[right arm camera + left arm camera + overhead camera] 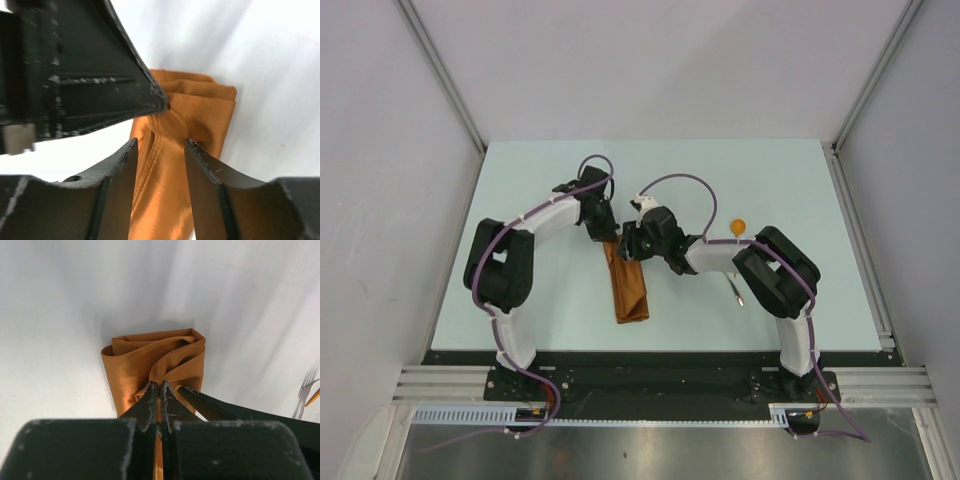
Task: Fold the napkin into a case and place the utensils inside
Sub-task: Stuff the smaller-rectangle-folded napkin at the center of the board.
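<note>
The rust-orange napkin lies folded into a long narrow case (628, 290) at the table's middle. My left gripper (610, 237) is at its far end, shut on a pinched fold of the top layer (160, 385), which rises into the jaws. The case's far end (145, 360) shows open layers. My right gripper (628, 250) is open right beside the left one, its fingers (161, 145) spread over the cloth (165, 200). The spoon's orange bowl (738, 227) shows behind the right arm. The fork (735, 292) lies partly under that arm; its tines (304, 392) show in the left wrist view.
The pale green table (520, 200) has raised rails along its left and right sides. The right arm's elbow (775, 270) hangs over the utensils. One right finger (215, 407) crosses just beside the left jaws.
</note>
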Motion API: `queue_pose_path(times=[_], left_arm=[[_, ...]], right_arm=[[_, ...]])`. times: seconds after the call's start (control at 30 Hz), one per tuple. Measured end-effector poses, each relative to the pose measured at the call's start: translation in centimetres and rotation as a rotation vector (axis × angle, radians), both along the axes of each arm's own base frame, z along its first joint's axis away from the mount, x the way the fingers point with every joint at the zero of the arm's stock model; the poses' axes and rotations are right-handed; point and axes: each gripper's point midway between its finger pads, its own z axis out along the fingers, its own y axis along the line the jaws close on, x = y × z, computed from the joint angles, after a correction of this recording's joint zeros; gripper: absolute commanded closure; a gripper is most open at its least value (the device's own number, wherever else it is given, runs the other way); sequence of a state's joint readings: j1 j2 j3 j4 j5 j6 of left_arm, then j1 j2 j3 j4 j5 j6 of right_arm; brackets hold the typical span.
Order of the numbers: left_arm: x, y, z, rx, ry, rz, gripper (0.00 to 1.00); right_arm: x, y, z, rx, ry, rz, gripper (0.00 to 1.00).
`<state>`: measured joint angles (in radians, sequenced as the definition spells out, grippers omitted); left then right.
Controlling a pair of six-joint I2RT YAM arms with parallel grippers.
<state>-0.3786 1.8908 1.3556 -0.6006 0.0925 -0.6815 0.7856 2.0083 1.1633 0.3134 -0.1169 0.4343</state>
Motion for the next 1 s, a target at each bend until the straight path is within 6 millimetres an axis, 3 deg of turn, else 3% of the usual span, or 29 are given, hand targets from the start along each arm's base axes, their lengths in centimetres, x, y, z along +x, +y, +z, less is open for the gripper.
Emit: queue_pose_path(times=[0.4, 0.7, 1.0], left_arm=[[-0.4, -0.4, -0.2, -0.111, 0.052, 0.042, 1.00], [-0.7, 0.1, -0.5, -0.203, 0.103, 0.099, 1.00], [-0.4, 0.1, 0.8, -0.271, 0.097, 0.121, 1.00]], right_arm=[[1.0, 0.9, 1.6, 0.034, -0.101, 0.011, 0.55], [0.5, 1.6, 0.5, -0.008, -0.144, 0.016, 0.58], [1.3, 1.2, 0.5, -0.027, -0.179, -0.022, 0.59]])
